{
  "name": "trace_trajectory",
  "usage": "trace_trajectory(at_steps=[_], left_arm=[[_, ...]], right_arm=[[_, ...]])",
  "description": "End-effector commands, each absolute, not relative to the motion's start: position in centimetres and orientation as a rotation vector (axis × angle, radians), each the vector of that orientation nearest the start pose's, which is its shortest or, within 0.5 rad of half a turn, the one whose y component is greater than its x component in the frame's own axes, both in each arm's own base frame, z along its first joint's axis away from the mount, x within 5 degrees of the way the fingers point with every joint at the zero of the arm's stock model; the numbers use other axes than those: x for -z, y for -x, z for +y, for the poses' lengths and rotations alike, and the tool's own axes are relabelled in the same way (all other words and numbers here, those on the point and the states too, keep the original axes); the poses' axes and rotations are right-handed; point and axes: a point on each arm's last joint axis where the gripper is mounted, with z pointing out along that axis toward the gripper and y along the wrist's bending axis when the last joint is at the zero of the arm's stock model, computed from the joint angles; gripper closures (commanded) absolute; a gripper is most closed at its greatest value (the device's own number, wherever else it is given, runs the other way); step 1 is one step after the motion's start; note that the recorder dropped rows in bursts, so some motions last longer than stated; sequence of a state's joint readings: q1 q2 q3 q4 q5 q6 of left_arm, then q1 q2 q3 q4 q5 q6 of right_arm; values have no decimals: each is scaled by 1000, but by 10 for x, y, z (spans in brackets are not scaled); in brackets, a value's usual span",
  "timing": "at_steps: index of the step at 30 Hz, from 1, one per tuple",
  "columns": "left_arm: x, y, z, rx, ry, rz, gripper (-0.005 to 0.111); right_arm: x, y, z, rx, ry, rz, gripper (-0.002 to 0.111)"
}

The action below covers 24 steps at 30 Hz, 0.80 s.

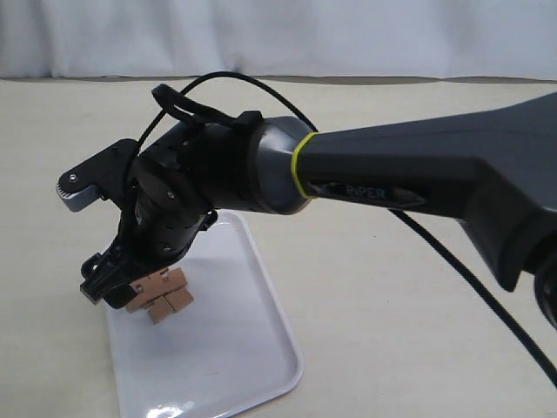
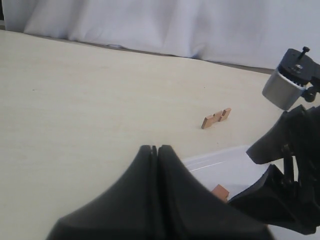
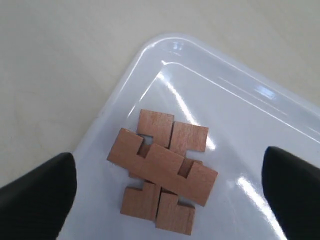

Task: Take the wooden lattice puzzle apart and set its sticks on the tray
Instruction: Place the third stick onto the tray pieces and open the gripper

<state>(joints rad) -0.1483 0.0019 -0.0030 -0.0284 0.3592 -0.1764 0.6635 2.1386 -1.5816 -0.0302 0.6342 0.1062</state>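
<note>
The wooden lattice puzzle (image 3: 162, 170) lies flat on the white tray (image 3: 175, 42) as a tight cluster of reddish-brown notched sticks, one long stick crossing the others. My right gripper (image 3: 167, 167) hangs open straight above it, its dark fingers (image 3: 35, 195) wide on either side and touching nothing. In the exterior view the right gripper (image 1: 113, 283) reaches across to the left, over the puzzle (image 1: 161, 296) and the tray (image 1: 235, 366). One loose stick (image 2: 216, 118) lies on the table beyond the tray (image 2: 220, 159). My left gripper (image 2: 156, 148) is shut with nothing in it.
The right arm (image 1: 418, 174) stretches across the beige table (image 1: 392, 305) from the right. A white curtain (image 1: 278, 35) runs behind the table. In the left wrist view the right arm's wrist (image 2: 292, 165) stands close by, over the tray.
</note>
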Motion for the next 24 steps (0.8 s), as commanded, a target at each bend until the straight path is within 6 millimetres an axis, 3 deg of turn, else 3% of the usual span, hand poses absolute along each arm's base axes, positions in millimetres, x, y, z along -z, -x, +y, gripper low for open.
trace_trajectory(at_steps=[1, 10, 19, 24], left_arm=[[-182, -53, -9, 261, 50, 1837, 107], [-182, -53, -9, 261, 50, 1837, 107], [-182, -53, -9, 261, 50, 1836, 107], [-182, -53, -9, 261, 50, 1836, 107]], right_arm=[[-168, -363, 280, -188, 777, 2570, 14], [-193, -370, 272, -46, 836, 2417, 15], [-212, -385, 257, 143, 613, 2292, 15], [-214, -403, 235, 91, 511, 2295, 15]])
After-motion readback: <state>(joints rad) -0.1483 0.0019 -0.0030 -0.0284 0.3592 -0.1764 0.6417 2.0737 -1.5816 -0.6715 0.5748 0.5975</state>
